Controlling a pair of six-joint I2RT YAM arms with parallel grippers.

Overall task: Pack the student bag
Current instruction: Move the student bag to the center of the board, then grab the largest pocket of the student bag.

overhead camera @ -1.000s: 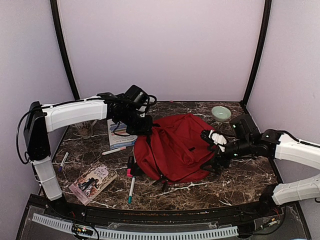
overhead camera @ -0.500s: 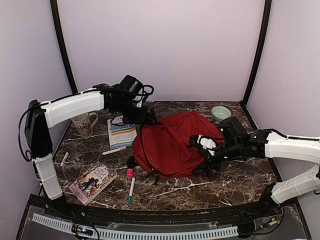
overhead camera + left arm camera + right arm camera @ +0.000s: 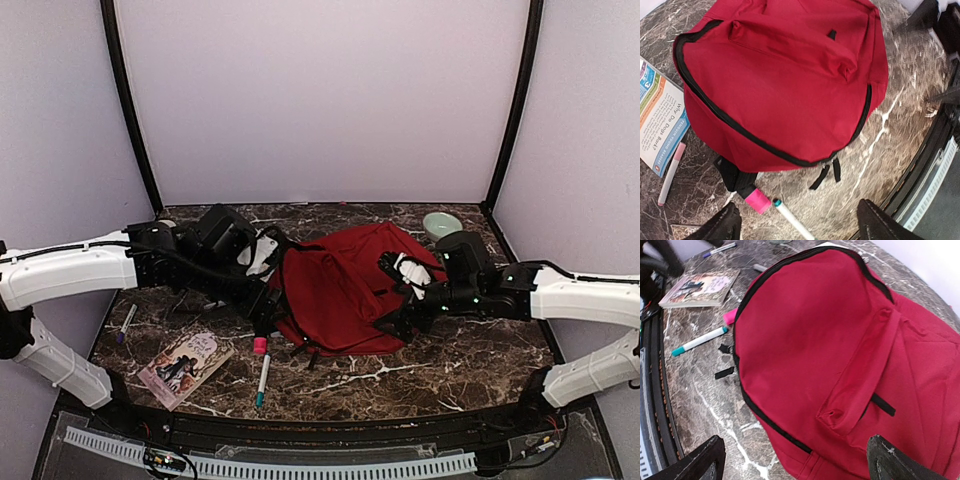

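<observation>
The student bag (image 3: 345, 290) is a big red backpack with a black zipper, lying flat mid-table. It fills the left wrist view (image 3: 780, 85) and the right wrist view (image 3: 840, 350). My left gripper (image 3: 262, 305) hovers at the bag's near-left edge. It is open (image 3: 799, 205) with nothing between its fingers; the zipper pulls (image 3: 827, 175) lie just ahead. My right gripper (image 3: 400, 310) is over the bag's right side. It is open (image 3: 796, 440) and empty, above the zipper seam.
A teal-capped marker (image 3: 261, 380) and a pink-capped item (image 3: 259, 346) lie by the bag's near-left corner. A book (image 3: 185, 365) sits near front left, a booklet (image 3: 660, 125) and a pink marker (image 3: 670, 172) left of the bag. A green bowl (image 3: 441, 224) stands at back right.
My left gripper has let go of the bag's upper-left edge, opened, and swung down to the bag's near-left side. The right gripper has shifted left over the bag.
</observation>
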